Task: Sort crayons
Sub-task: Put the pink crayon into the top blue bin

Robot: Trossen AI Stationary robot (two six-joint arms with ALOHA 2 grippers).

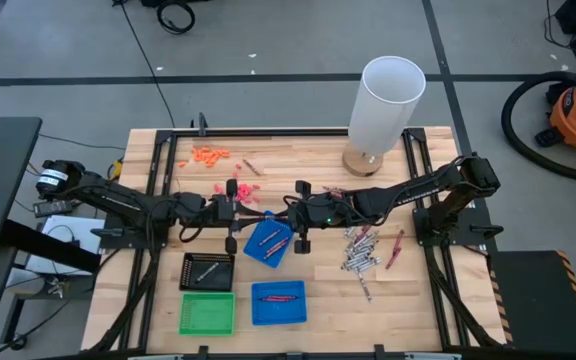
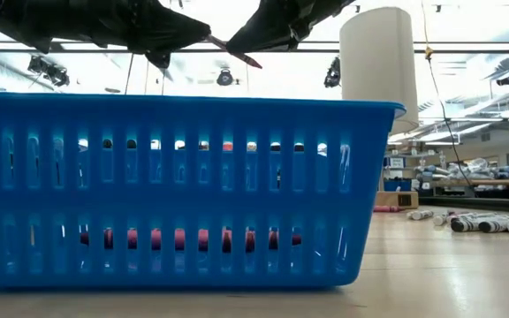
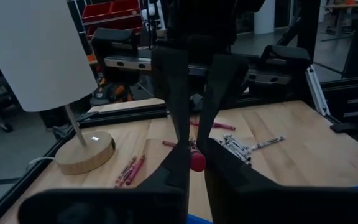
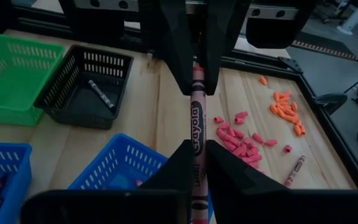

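Observation:
A red crayon (image 1: 265, 213) hangs in the air between my two grippers, above a tilted blue tray (image 1: 273, 243) that holds red crayons. My left gripper (image 1: 236, 207) reaches in from the table's left and is shut on one end. My right gripper (image 1: 296, 215) reaches in from the right and is shut on the other end. The crayon also shows in the low view (image 2: 233, 51), slanted. Several grey crayons (image 1: 360, 252) lie loose on the table to the right. My left gripper pinches the crayon's end (image 3: 196, 160) between its two fingers. The fingers lie level, come from the table's left and run along the crayon. The crayon is clear of the table and the trays. My right gripper pinches the crayon's other end (image 4: 197, 163) between its two fingers. The fingers slant down, come from the table's right and run along the crayon. The rest of the crayon (image 4: 197, 106) runs on to my left gripper's fingers (image 4: 180, 59).
A second blue tray (image 1: 279, 303), a green tray (image 1: 208, 313) and a black tray (image 1: 208, 270) holding one grey crayon stand near the front edge. Salmon bits (image 1: 243, 190) and orange bits (image 1: 208, 155) lie at the back. A white lamp (image 1: 383, 110) stands at the back right.

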